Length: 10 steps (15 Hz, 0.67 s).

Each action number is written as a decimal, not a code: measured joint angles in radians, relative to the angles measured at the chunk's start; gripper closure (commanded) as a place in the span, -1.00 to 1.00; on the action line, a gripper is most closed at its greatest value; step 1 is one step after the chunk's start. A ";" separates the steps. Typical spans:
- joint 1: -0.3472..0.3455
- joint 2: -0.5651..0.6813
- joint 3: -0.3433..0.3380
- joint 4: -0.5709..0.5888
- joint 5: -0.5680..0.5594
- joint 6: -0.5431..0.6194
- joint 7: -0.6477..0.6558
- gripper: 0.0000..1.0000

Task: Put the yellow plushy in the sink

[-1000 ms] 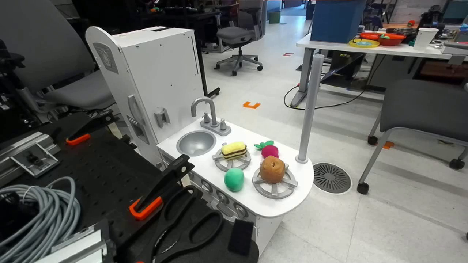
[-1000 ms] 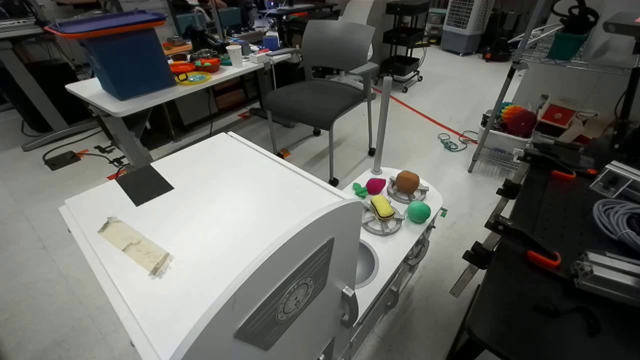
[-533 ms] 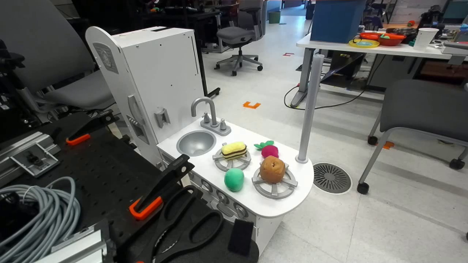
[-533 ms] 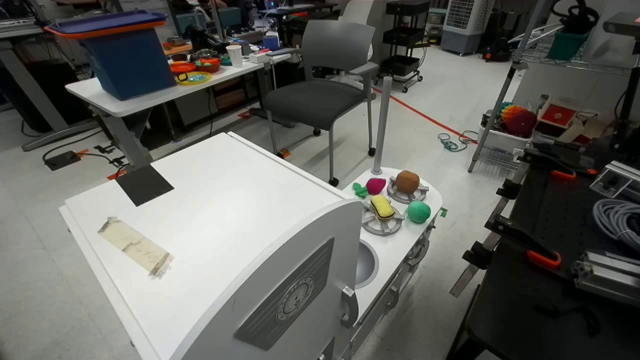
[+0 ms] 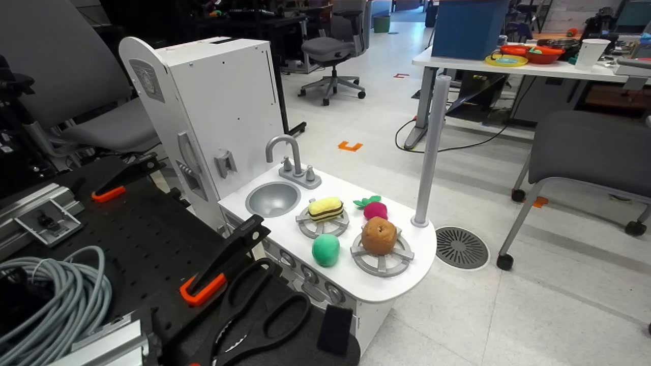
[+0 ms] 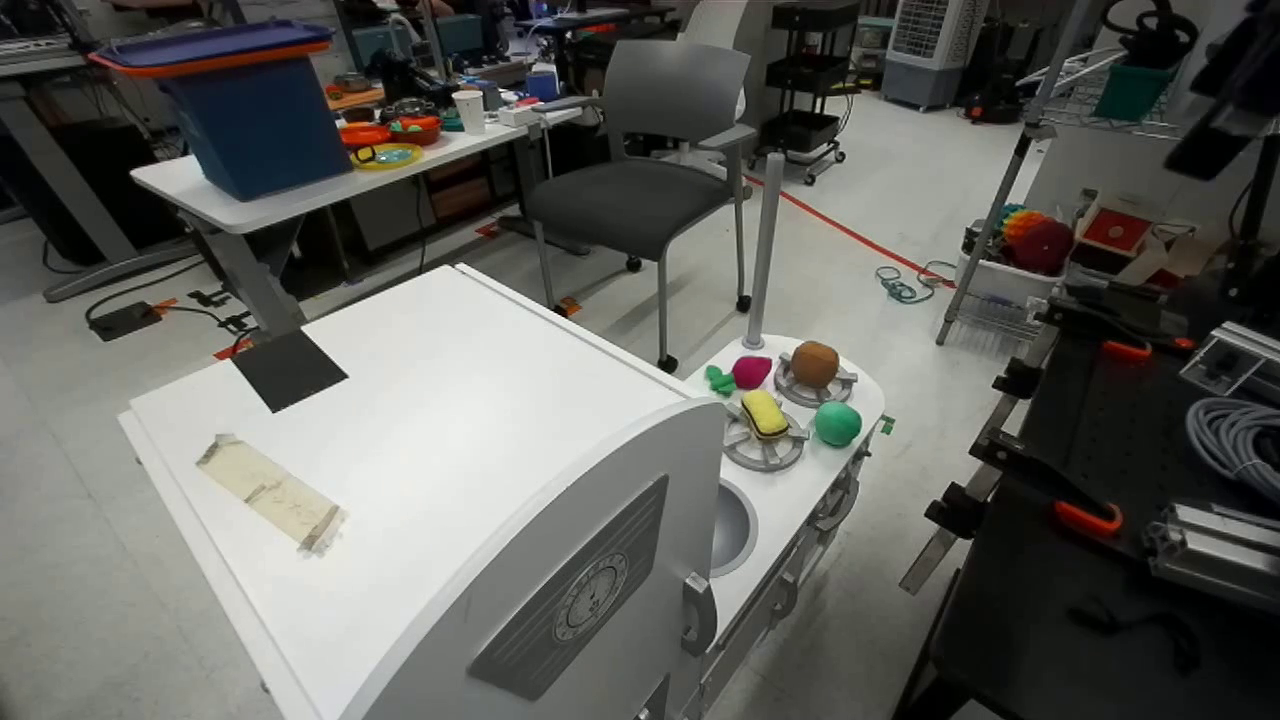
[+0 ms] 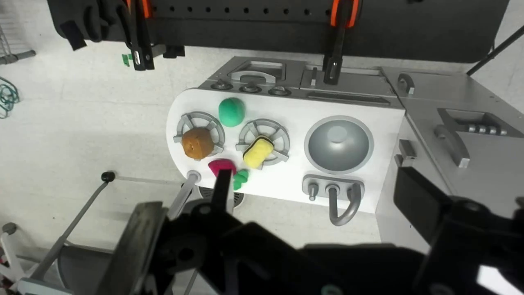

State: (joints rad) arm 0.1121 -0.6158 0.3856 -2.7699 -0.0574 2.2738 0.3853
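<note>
The yellow plushy (image 5: 325,208) has dark stripes along its side and lies on a grey toy burner (image 5: 308,227) beside the sink. It also shows in an exterior view (image 6: 765,413) and in the wrist view (image 7: 258,152). The round grey sink (image 5: 273,199) is empty; it shows whole in the wrist view (image 7: 339,149) and is partly hidden by the tall cabinet in an exterior view (image 6: 735,528). My gripper (image 7: 314,171) is wide open and empty, high above the toy kitchen. A dark blurred part of the arm or gripper (image 6: 1230,100) shows at the upper right in an exterior view.
A brown plush (image 5: 379,236) sits on the end burner. A green plush (image 5: 325,249) and a magenta plush with green leaves (image 5: 375,210) lie near the yellow one. The faucet (image 5: 285,147), the tall white cabinet (image 5: 229,101) and a grey post (image 5: 432,152) stand up around the counter.
A dark blurred part of the arm or gripper has come into view at the upper right in an exterior view. The plush toys have not moved.
</note>
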 measured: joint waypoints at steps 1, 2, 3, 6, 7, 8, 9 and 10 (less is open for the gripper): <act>-0.015 0.048 0.001 0.005 -0.022 0.051 0.008 -1.00; -0.034 0.101 0.001 0.012 -0.053 0.104 0.021 -1.00; -0.057 0.155 0.002 0.021 -0.088 0.152 0.038 -1.00; -0.145 0.322 0.001 0.067 -0.220 0.254 0.104 -1.00; -0.178 0.378 -0.001 0.091 -0.277 0.268 0.132 -1.00; -0.207 0.435 -0.009 0.121 -0.336 0.273 0.162 -1.00; -0.228 0.490 -0.026 0.153 -0.397 0.273 0.197 -1.00; -0.240 0.549 -0.053 0.188 -0.459 0.273 0.232 -1.00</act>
State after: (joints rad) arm -0.1276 -0.0672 0.3328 -2.5815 -0.5161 2.5466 0.6172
